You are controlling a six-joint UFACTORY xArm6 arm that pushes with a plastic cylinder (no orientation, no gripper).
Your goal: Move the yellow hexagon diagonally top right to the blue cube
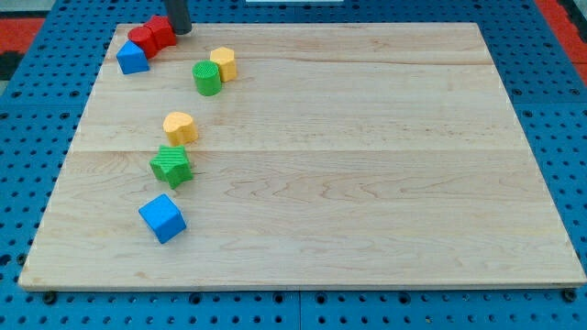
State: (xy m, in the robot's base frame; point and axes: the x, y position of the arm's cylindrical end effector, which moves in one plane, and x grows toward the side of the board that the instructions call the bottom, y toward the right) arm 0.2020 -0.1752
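The yellow hexagon (223, 62) sat near the counter's (385, 183) top edge, touching a green cylinder (206, 79) — probably light, rigid and quick to slide. There were no jaws, only my tip (179, 32) beside the red blocks (151, 37) — a square push on its upper side looked best, toward the blue cube (162, 217).

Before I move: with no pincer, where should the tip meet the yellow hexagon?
Meet the yellow hexagon on its upper wall, coming from the view's top, a shade right. The blue cube lies below-left, and the green cylinder crowds its left. My tip is by the red blocks.
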